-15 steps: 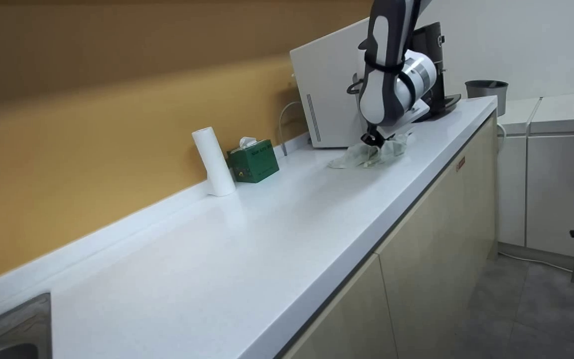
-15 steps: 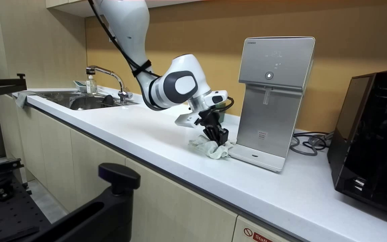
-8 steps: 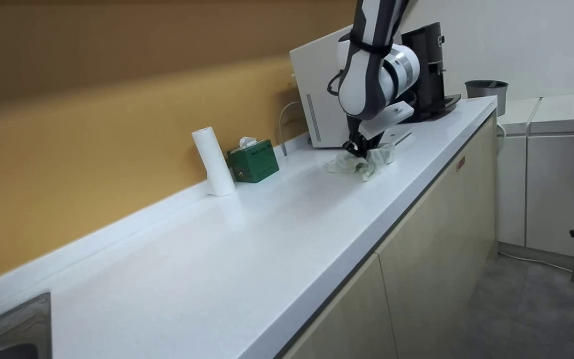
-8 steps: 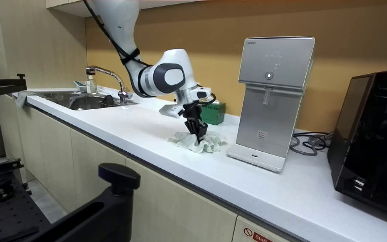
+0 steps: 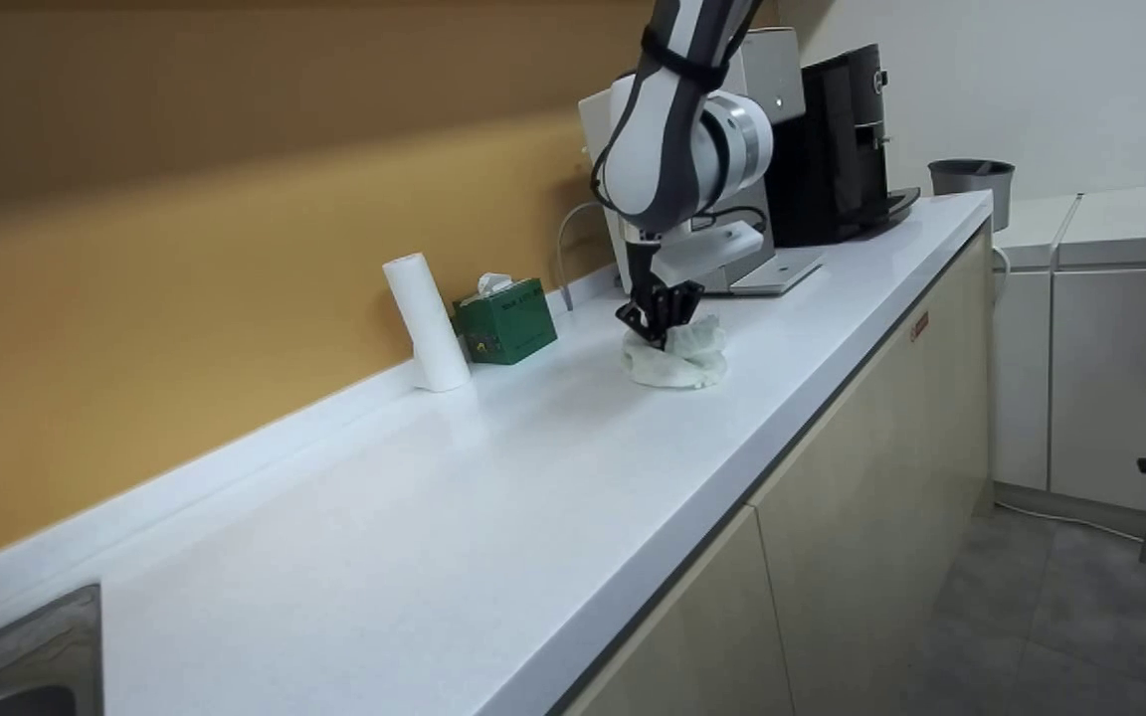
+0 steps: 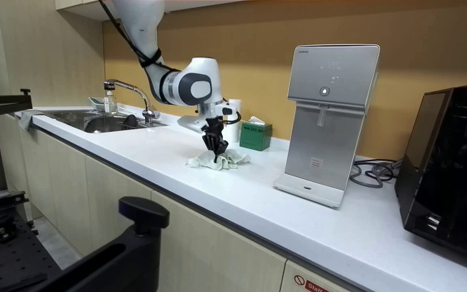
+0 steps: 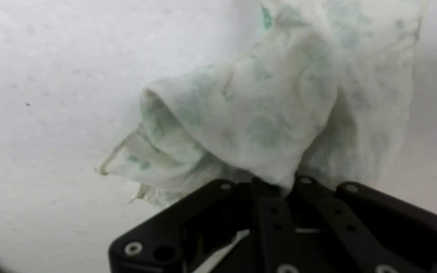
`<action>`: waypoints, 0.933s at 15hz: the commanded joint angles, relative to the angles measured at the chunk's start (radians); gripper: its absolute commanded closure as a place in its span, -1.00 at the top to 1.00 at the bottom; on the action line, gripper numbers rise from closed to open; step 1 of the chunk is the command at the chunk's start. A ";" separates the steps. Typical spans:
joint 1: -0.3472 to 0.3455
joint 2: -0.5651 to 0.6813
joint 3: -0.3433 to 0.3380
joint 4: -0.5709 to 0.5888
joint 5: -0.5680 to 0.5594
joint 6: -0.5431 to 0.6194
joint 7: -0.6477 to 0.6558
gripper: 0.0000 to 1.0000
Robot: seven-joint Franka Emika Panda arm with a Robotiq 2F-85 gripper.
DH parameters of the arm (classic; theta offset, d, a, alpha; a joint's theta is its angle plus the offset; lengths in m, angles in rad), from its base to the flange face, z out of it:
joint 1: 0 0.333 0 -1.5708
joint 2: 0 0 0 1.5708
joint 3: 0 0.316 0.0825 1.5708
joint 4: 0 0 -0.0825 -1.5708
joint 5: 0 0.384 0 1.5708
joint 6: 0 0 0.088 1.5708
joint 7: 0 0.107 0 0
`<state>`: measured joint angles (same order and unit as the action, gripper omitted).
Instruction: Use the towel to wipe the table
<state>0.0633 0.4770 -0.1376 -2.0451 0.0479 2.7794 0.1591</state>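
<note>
Has the pincer [image 7: 275, 187] closed tight, gripping a fold of the white towel [image 7: 241, 129] between the fingertips. Points down into the towel in both exterior views, buried at the tips among the folds. Cannot tell of any contact between those tips and the desk [image 5: 384, 517] underneath.

Has the towel bunched on the desk, between the steel sink [image 5: 56, 636] and the water dispenser [image 6: 326, 138], well apart from both. In the wrist view, can make out pale green motifs on the towel, a rolled-over flap at one side and a flatter stretch at the other. Can make out, too, a small dark speck [image 7: 28, 104] on the desk, apart from the towel.

By the ochre wall [image 5: 185, 318], in both exterior views, shows a kitchen roll [image 5: 427, 323], upright, just beside a green tissue box [image 5: 508, 323]. Past the water dispenser, shows a glossy black appliance [image 6: 452, 170], with looped cables [image 6: 380, 172] between the two. At the sink, shows a chrome faucet [image 6: 148, 115] and a pump bottle [image 6: 110, 104].
</note>
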 commanded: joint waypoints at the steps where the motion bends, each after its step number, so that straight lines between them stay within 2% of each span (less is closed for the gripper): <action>1: -0.053 0.042 0.146 -0.014 0.073 -0.061 -0.068 -0.97; 3: -0.069 0.001 0.170 -0.048 0.082 -0.102 -0.106 -0.97; 5: -0.071 -0.043 0.157 -0.084 0.059 -0.156 -0.119 -0.97; 9: -0.027 -0.105 0.050 -0.133 -0.081 -0.235 -0.026 -0.97; 14: 0.004 -0.074 -0.077 -0.120 -0.295 -0.218 0.154 -0.97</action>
<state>0.0498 0.3597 -0.1435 -2.1560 -0.1435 2.5618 0.1964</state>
